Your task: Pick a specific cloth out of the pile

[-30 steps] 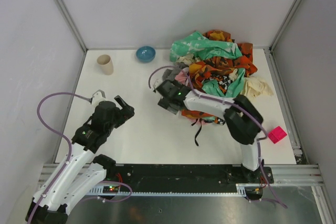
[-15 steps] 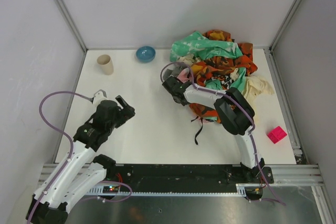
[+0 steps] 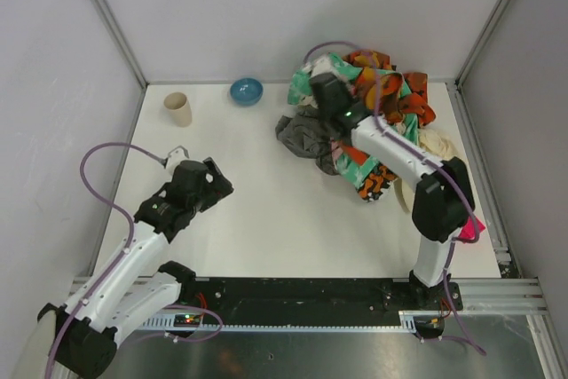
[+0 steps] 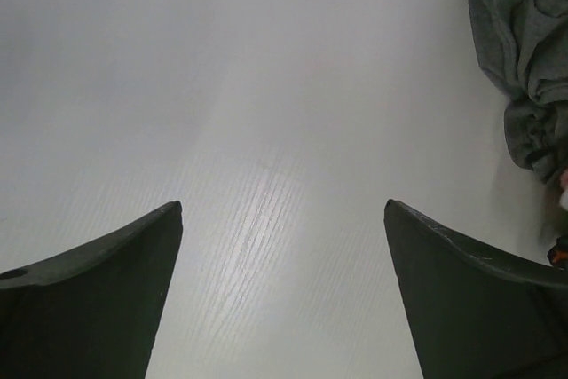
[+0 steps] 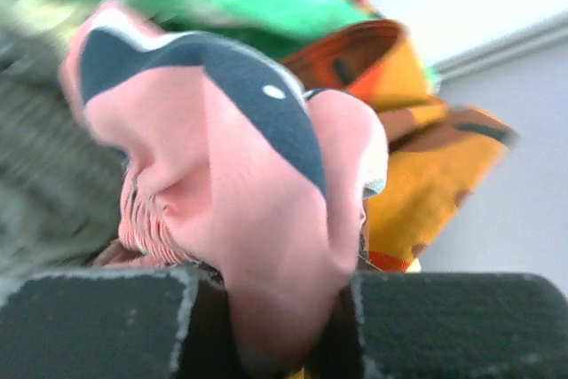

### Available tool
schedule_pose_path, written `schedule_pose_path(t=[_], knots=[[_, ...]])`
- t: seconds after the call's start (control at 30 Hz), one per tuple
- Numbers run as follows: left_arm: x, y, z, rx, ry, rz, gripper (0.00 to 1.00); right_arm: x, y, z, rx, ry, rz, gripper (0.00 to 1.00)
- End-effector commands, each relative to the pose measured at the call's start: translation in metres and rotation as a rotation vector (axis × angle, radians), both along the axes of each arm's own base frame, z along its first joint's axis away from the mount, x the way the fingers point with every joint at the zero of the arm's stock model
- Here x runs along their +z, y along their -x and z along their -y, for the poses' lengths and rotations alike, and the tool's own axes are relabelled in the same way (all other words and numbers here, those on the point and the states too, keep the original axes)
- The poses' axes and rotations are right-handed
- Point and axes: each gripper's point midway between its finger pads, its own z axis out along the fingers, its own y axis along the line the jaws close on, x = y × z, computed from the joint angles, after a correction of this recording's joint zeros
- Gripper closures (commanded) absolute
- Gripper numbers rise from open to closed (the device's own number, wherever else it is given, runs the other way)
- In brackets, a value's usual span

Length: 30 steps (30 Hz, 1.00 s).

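Observation:
The dark grey cloth point(image 3: 304, 134) lies bunched on the table at the left edge of the pile point(image 3: 390, 104) of orange-patterned and mint green cloths. It also shows at the right edge of the left wrist view point(image 4: 524, 42). My right gripper point(image 3: 321, 111) hangs over the pile's left side, just behind the grey cloth. In its wrist view the right gripper point(image 5: 288, 308) is shut on a fold of pink cloth point(image 5: 248, 193) with a dark blue patch. My left gripper point(image 3: 213, 180) point(image 4: 284, 206) is open over bare table, well left of the pile, with nothing between its fingers.
A blue bowl point(image 3: 247, 90) and a tan cup point(image 3: 178, 109) stand at the back left. A cream cloth point(image 3: 435, 144) spills from the pile's right side. A pink block point(image 3: 469, 228) sits near the right edge, beside the right arm's elbow.
My right gripper closed on the pink cloth at the pile's left side, then rose and swung back and right, dragging cloths with it. The grey cloth now lies exposed. The left arm barely shifted.

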Motion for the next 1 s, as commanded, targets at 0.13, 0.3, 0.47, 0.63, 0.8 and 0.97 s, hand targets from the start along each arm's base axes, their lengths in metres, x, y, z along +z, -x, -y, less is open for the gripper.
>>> schedule_pose_path(t=[0.13, 0.3, 0.47, 0.63, 0.8, 0.97], knots=[[0.023, -0.040, 0.031, -0.101, -0.011, 0.048, 0.00, 0.055, -0.053, 0.152, -0.363, -0.372, 0.139, 1.00], [0.021, -0.071, 0.063, -0.211, 0.004, 0.046, 0.00, -0.054, -0.061, 0.207, -0.474, -0.637, -0.149, 0.99], [0.020, -0.115, 0.105, -0.336, 0.011, 0.041, 0.00, -0.143, -0.055, 0.220, -0.515, -0.780, -0.391, 0.94], [0.007, -0.163, 0.149, -0.438, 0.001, 0.006, 0.00, -0.171, -0.056, 0.225, -0.538, -0.786, -0.435, 0.86], [-0.008, -0.196, 0.192, -0.527, -0.020, 0.000, 0.00, -0.173, -0.055, 0.230, -0.553, -0.796, -0.430, 0.72], [-0.030, -0.222, 0.229, -0.572, -0.060, 0.001, 0.00, -0.158, -0.054, 0.231, -0.570, -0.818, -0.398, 0.07]])
